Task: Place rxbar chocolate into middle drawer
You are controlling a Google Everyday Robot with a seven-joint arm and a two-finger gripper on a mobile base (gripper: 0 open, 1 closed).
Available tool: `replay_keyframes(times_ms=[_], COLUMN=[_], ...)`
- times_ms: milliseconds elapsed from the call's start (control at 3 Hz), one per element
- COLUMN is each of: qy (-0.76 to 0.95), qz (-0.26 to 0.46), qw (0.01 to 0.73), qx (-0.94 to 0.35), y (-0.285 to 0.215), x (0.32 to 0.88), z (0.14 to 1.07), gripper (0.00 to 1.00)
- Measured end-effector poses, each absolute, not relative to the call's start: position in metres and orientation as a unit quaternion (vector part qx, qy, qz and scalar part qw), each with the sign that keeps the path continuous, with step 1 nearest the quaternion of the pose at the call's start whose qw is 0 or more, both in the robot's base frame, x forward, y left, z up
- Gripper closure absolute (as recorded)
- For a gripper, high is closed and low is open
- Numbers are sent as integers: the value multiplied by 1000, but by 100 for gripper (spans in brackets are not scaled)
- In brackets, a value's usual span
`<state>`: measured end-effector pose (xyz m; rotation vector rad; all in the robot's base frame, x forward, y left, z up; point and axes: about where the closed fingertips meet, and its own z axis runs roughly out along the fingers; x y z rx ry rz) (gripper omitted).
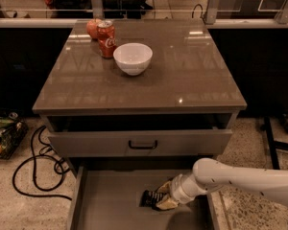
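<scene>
The bar [150, 197] has one end between the opening jaws of the gripper [162, 200], low inside the drawer [105, 207], right of its middle. Placing is judged nearly done; full release onto the drawer floor and a clear withdrawal are called for next

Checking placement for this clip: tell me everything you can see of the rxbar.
The rxbar is a small, flat, rectangular bar in a dark wrapper with pale lettering. It is low inside the open middle drawer, right of centre, lying roughly left to right. I cannot tell whether it rests on the grey floor or sits just above it. Its right end meets the gripper, which reaches in from the right. Nothing else touches it.
</scene>
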<state>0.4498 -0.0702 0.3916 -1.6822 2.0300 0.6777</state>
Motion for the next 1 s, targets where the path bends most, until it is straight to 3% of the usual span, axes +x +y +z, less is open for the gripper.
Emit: replay_keyframes(times_ms=[1000], qy=[728], qz=[247], qw=[206], qx=[-606], y=[-67], x=[447], z=[389], gripper=[12])
